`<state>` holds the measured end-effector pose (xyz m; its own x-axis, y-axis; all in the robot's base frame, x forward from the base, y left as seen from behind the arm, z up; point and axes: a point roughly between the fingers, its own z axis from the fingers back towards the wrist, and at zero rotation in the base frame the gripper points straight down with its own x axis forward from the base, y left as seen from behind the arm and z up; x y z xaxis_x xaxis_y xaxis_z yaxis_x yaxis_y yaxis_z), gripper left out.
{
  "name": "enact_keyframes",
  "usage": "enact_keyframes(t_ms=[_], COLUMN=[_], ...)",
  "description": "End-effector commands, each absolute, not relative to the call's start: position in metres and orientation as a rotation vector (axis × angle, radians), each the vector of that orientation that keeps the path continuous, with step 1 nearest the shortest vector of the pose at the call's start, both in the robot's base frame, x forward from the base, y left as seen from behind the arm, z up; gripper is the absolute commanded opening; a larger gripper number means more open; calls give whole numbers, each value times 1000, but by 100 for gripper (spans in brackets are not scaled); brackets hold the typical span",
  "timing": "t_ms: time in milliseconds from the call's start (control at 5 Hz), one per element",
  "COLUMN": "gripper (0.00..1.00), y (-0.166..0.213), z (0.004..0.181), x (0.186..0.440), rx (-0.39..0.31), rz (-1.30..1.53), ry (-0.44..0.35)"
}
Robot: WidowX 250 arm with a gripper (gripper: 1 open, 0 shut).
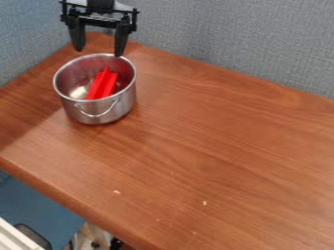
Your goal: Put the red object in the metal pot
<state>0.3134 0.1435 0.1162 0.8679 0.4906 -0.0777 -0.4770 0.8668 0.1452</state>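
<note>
Hovering above the metal pot [97, 90], the end effector [101, 43] points straight down with its two dark fingers [78, 37] spread wide and nothing between them. It sits clear of the pot's rim, up against the grey-blue textured wall [248, 39] behind the bench [196, 146].

Red object [107, 78] is inside the pot, lying tilted: one end down near the pot floor, the other end leaning up toward the far rim. It's apart from the end effector, no contact visible. Shiny inner wall of the pot shows to the left of the block.

Pot stands upright near the far-left corner of the bench, wire handle hanging down on the side facing the camera. Straight steel sides, rolled rim, some glare on the front.

Bench top is reddish-brown wood grain. A couple of small pale specks [202, 202] on the near part of the surface, well apart from the pot. Below the front edge of the bench there's something light-coloured [92, 237] on the floor, too small and cut off to identify. Bottom-left corner shows a pale strip [16, 237], can't tell what it is.
</note>
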Motion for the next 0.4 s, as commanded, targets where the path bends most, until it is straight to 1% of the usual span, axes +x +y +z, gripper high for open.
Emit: enact_keyframes(t_ms=[0, 200], gripper=[100, 100], y=[142, 141], z=[152, 153], x=[317, 317], rx=[140, 138], rz=[504, 502], ry=[9, 8])
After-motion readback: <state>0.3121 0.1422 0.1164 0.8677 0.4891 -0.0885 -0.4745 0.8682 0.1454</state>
